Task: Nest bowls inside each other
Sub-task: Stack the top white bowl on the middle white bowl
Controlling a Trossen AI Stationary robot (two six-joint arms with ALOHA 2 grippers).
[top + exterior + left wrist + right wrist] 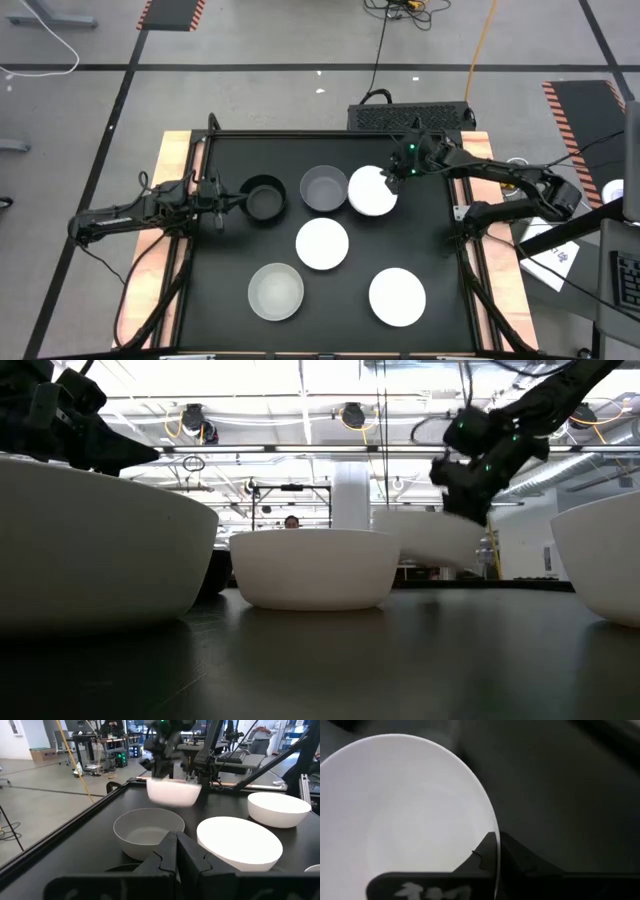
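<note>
Nesting had barely started: no bowl sat inside another yet, all six were separate and looked empty. Left to right on the table [200, 300]: left pincer [228, 200] closed and empty above the black bowl [264, 197], translucent bowl [275, 291] near the front, grey bowl [324, 188], middle white bowl [322, 243], then a lifted white bowl [372, 191] pinched at its rim by the right pincer [396, 175], off the table just beside the grey one. Last white bowl [397, 296] front right. By my read, five nests left.

black bowl [264, 197], grey bowl [324, 188], black table [440, 260]
</note>
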